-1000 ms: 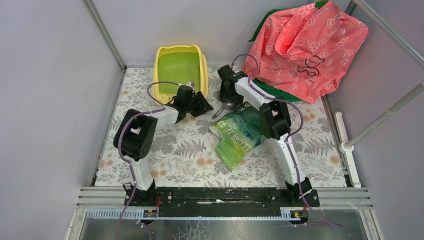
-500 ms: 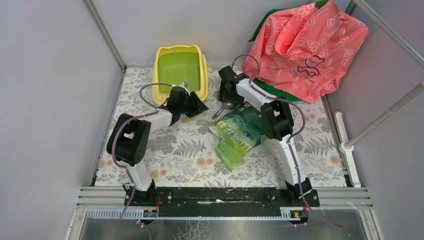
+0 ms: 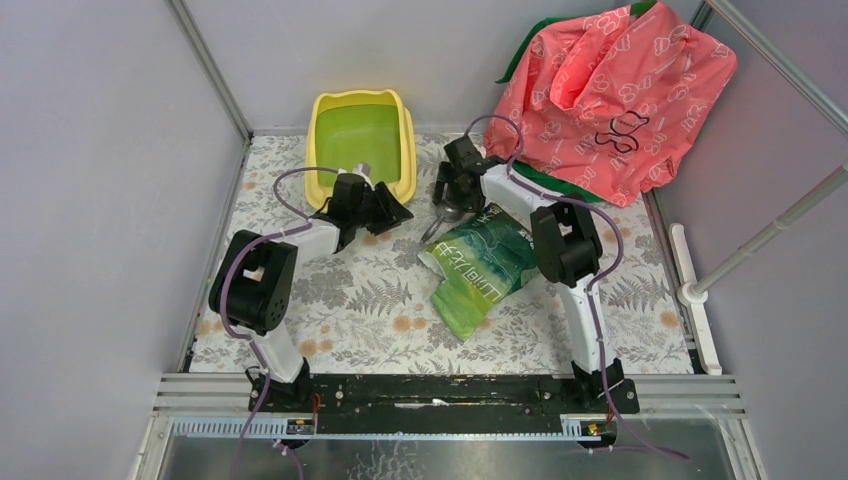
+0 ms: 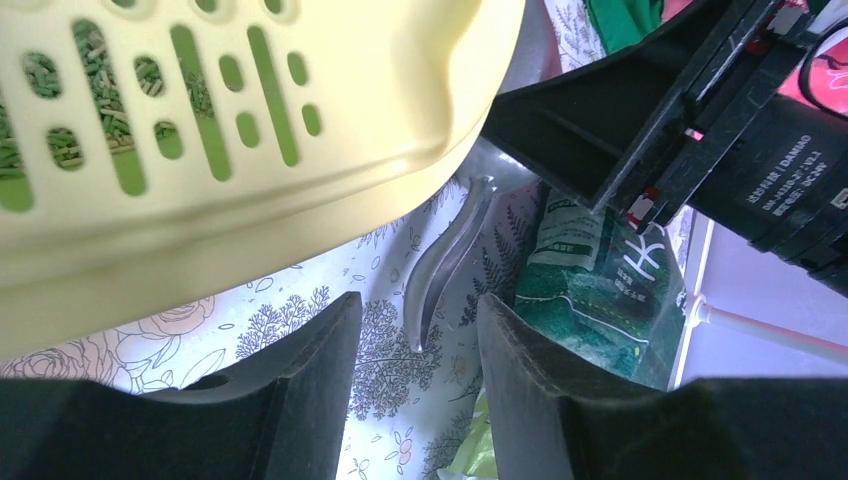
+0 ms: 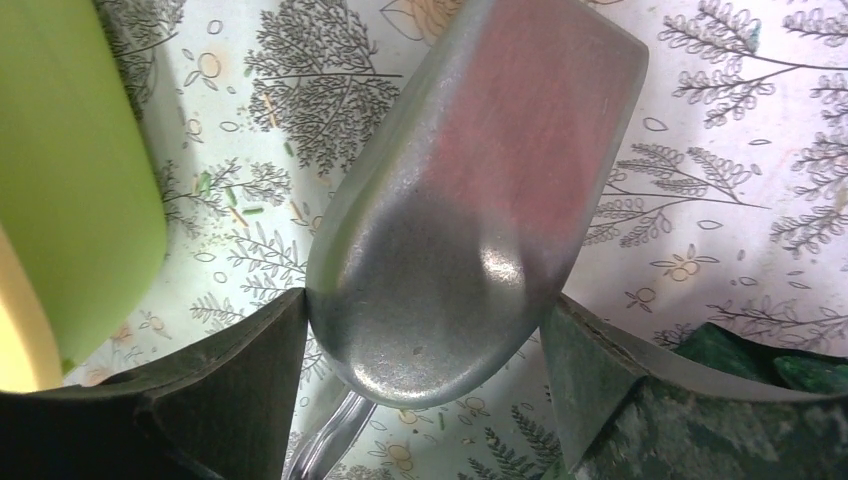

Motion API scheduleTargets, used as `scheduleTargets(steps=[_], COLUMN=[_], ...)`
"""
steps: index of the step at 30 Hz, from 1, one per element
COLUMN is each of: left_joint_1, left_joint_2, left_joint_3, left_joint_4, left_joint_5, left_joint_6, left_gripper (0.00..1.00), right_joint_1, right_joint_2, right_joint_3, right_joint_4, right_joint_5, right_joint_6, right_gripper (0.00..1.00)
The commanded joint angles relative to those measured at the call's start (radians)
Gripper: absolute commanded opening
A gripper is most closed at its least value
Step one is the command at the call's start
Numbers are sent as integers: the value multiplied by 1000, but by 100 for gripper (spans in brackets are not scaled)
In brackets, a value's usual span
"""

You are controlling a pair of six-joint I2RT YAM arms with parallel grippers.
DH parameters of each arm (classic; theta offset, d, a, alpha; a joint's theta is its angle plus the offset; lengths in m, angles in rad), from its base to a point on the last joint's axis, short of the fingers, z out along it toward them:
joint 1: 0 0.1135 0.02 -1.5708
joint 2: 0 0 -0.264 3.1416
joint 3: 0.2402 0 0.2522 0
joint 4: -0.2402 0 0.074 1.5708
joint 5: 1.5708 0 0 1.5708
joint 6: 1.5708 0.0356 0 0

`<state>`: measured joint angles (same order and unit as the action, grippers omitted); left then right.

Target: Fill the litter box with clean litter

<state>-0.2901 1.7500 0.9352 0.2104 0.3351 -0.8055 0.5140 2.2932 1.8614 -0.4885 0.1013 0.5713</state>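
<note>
grey walls closed in a table [image 3: 360, 300] laid with a fern-print cloth. nearest on it lay a crumpled green bag [image 3: 480, 265], right of centre.

just beyond the bag, the right gripper [image 5: 425, 300] had its jaws pinching the bowl of a steel scoop [image 5: 470, 200], handle trailing toward the near side. the bowl showed bare metal with no load that i could see, so the step looked like a trip between bag and box. to do it well, i judged that the bowl should be kept level once loaded, carried clear over the yellow rim, and tipped only when it was well inside. a few stray pellets [image 5: 245, 210] on the cloth suggested that spills come easily. the pinch on smooth, curved metal could slip, so a slow wrist turn seemed wise.

the left gripper [image 4: 418, 310] sat left of the scoop with its jaws spread and nothing between them. it was just beside the box's near right corner, and i could not tell whether it touched. from there it could steady the box during a tip.

the litter box [image 3: 312, 150] stood at the far left of the cloth, near the back wall. it was a yellow tray, green inside, with rounded corners. through the slots of its near lip, the litter [image 4: 100, 85] showed as short green-grey pellets. how deep it lay could not be told.

a pink bag [image 3: 610, 100] was heaped at the far right.
</note>
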Motion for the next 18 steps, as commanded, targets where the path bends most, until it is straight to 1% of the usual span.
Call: scheduleTargets(steps=[1, 5, 12, 18], left_joint_1=[18, 27, 38, 43], left_joint_2=[-47, -60, -66, -65], left_joint_3=[-14, -27, -55, -82], left_joint_4=[67, 81, 137, 238], left_joint_5=[24, 38, 79, 151], left_joint_6=[0, -1, -14, -53], left_gripper=[54, 54, 54, 54], right_joint_1=[3, 3, 3, 3], right_joint_2=[-102, -136, -187, -235], right_joint_3=[-36, -82, -125, -145], right_joint_4=[105, 161, 206, 225], right_joint_5=[-69, -91, -95, -70], right_joint_6=[44, 66, 82, 89], right_gripper=[9, 8, 8, 7])
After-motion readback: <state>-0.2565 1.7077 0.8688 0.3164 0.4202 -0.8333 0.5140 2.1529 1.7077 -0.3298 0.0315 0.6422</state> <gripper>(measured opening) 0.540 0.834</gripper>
